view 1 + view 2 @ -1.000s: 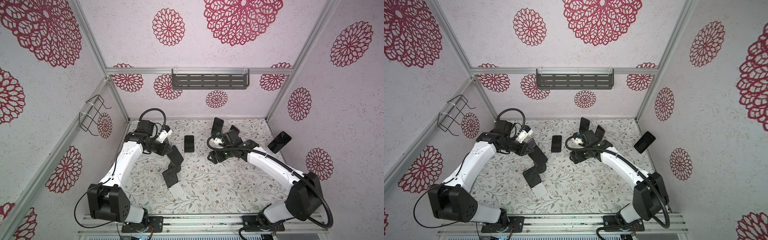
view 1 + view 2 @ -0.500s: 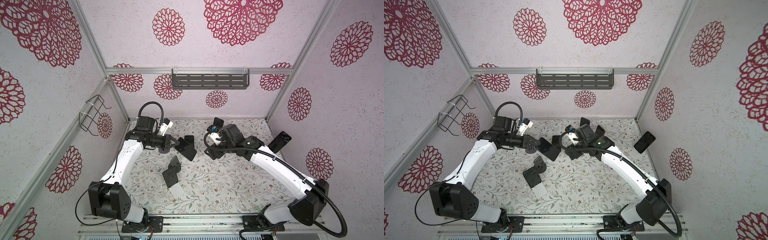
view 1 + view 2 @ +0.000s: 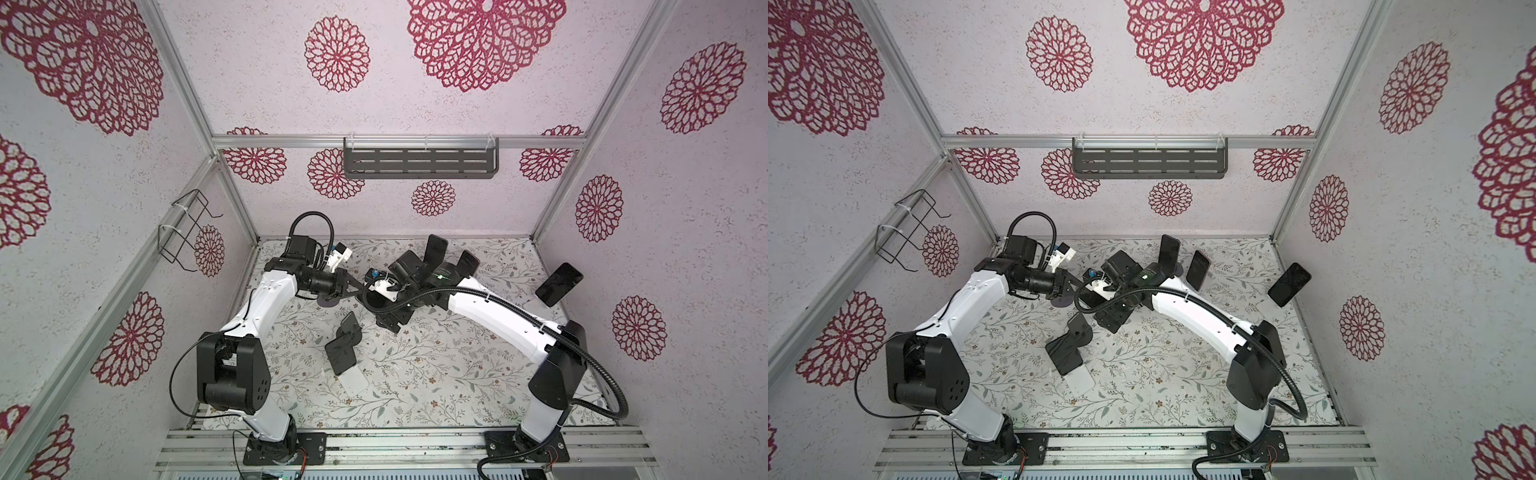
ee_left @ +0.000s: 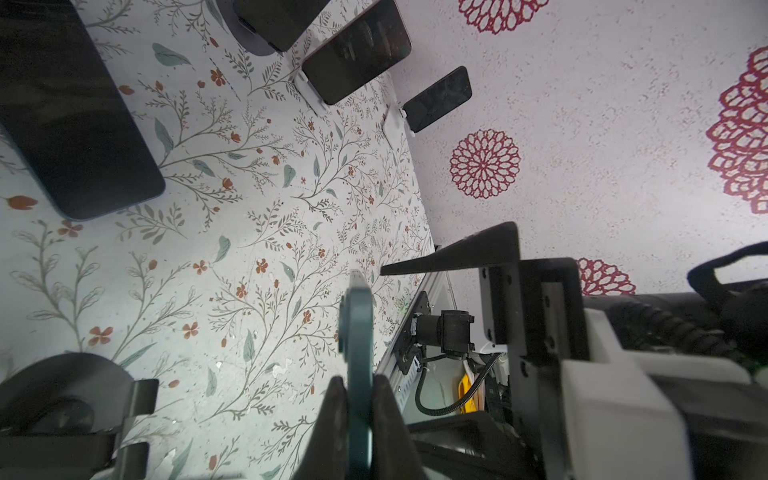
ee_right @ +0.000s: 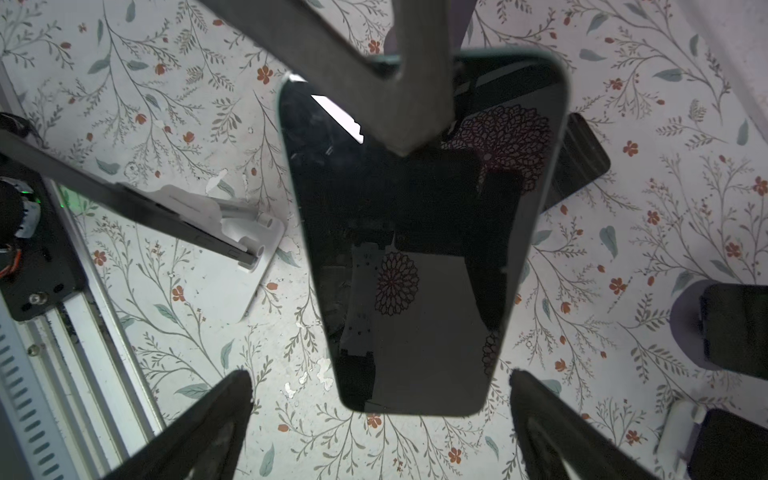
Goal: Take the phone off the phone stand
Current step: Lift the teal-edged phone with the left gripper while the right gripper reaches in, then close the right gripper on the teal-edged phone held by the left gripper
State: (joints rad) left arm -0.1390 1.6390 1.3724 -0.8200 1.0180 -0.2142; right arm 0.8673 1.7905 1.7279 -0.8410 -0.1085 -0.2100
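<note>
1. Teal-edged phone (image 4: 356, 332) shows edge-on in the left wrist view, pinched by the left gripper (image 4: 357, 388). The right wrist view shows its dark screen, with the right gripper (image 5: 380, 376) spread wide around its end, not touching.
2. Floral mat (image 3: 436, 374), white walls (image 3: 257, 91) with red rosettes.
3. Phone is held flat above the mat, screen up, long axis 10-to-4. Black stand (image 3: 350, 328) at its 7 o'clock, apart.

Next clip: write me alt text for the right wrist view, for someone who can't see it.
A dark phone fills the middle, pinched at one short end by the shut left gripper. The right gripper is open, its fingers flanking the free end without touching it. Beneath lie a floral mat and a white stand holding another phone edge-on.
</note>
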